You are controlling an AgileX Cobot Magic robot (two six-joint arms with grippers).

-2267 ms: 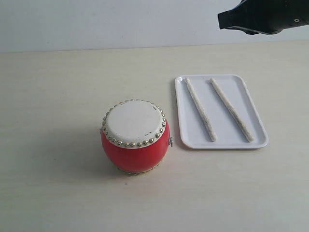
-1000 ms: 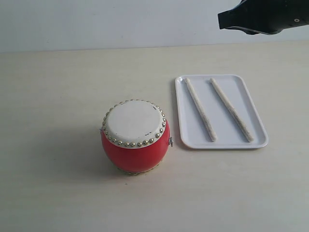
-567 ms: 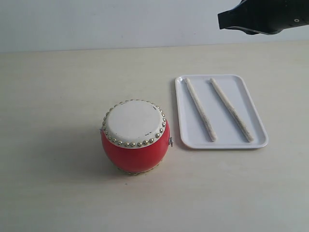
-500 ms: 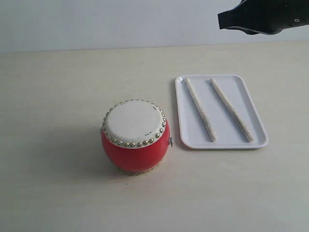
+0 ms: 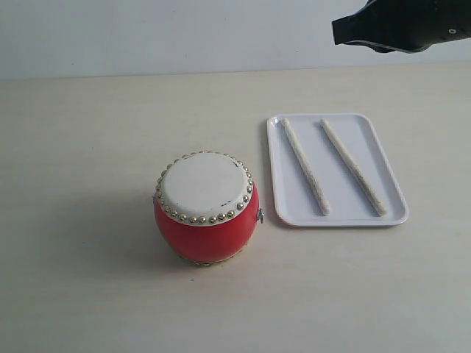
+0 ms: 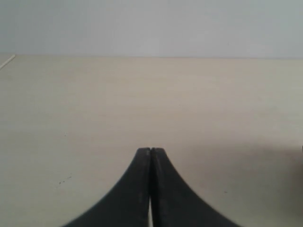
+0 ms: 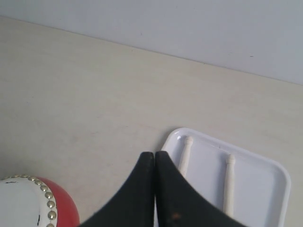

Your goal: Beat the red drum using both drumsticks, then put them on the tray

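Note:
The red drum (image 5: 207, 208) stands upright on the table, its off-white skin ringed with silver studs; its edge also shows in the right wrist view (image 7: 33, 203). To its right lies the white tray (image 5: 338, 218) with both drumsticks side by side on it, one nearer the drum (image 5: 305, 167) and one farther right (image 5: 353, 168). The right wrist view shows the tray (image 7: 279, 189) and both sticks' rounded ends (image 7: 185, 155) (image 7: 229, 182). My right gripper (image 7: 155, 153) is shut and empty, held high over the table. My left gripper (image 6: 150, 150) is shut and empty over bare table.
The right arm's black body (image 5: 401, 23) hangs at the upper right of the exterior view, above and behind the tray. A pale wall rises behind the light wooden table (image 5: 88, 147).

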